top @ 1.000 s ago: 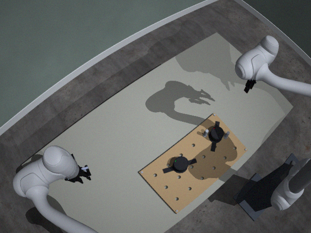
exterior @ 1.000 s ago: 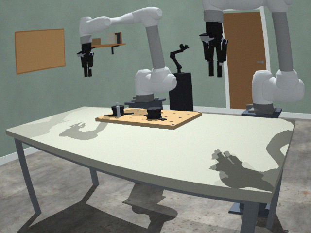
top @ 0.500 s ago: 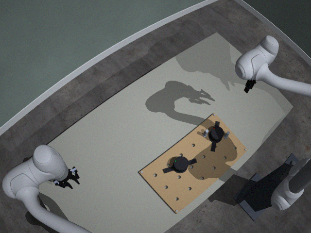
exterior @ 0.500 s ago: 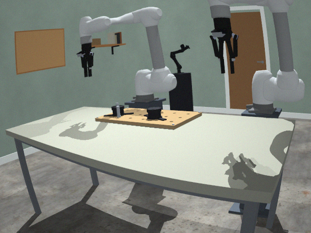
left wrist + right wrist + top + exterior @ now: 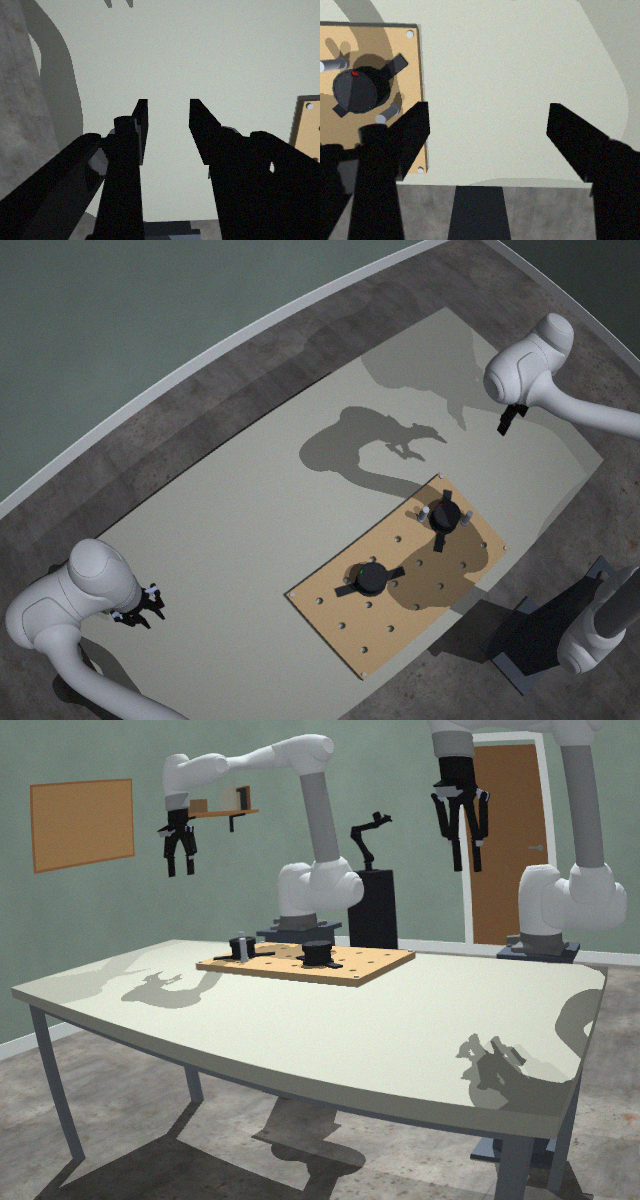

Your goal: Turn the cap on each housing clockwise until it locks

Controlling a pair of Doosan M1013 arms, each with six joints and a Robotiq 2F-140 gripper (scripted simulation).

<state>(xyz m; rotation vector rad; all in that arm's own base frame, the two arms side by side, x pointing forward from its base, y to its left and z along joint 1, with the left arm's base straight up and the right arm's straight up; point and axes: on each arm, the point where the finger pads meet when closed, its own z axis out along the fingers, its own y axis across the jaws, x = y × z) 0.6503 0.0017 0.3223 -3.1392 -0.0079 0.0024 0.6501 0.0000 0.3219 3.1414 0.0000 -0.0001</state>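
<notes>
Bare-looking pale table (image 5: 232, 529) (image 5: 310, 1040) (image 5: 170, 75) (image 5: 495, 60), crossed by arm shadows, with grey floor beneath. On the near right, high over the table, left gripper (image 5: 156, 622) (image 5: 467, 870) (image 5: 168, 107): fingers partly drawn together, a modest gap between, nothing pinched. To the left, also raised, right gripper (image 5: 501, 433) (image 5: 180, 873) (image 5: 487, 105): fingers spread wider, equally empty.

Farther back, a wooden board (image 5: 364, 614) (image 5: 279, 972) (image 5: 307, 130) (image 5: 417, 65) dotted with holes. Upright towards its middle, the green-marked housing (image 5: 345, 590) (image 5: 316, 958), black cap (image 5: 373, 578) (image 5: 316, 945) on top. Upright at the left end, the red-marked housing (image 5: 438, 543) (image 5: 235, 949) (image 5: 384, 90), dark lid (image 5: 445, 516) (image 5: 247, 940) (image 5: 355, 92) in place.

Both capped, then, and standing as asked; neither touched by a gripper. Locking harder to judge: perhaps done at green, perhaps still left at red, but impossible to confirm from colour alone. If unlocked, a clockwise turn to the stop still due.

In the way at red: a near metal peg (image 5: 422, 515) (image 5: 243, 950) (image 5: 335, 65) and a far metal peg (image 5: 466, 517) (image 5: 240, 933) (image 5: 389, 114), likely to crowd wide fingers. Behind, black pedestal (image 5: 372, 911) with a small dark arm (image 5: 361, 844), wall shelf (image 5: 222, 814) left, brown door (image 5: 506, 823) right.

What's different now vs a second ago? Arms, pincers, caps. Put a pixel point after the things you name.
Left pincer (image 5: 156, 623) (image 5: 467, 870) (image 5: 168, 107) moved away from the pegboard (image 5: 315, 622) (image 5: 330, 971) (image 5: 307, 135) (image 5: 395, 40), leftward in the top view. Right pincer (image 5: 501, 433) (image 5: 180, 873) (image 5: 489, 112) spread its fingers wider. Nothing gripped or released. Right arm's position, board and both caps, red-marked (image 5: 445, 517) (image 5: 249, 945) (image 5: 357, 92) and green-marked (image 5: 371, 578) (image 5: 316, 953): no visible change.
</notes>
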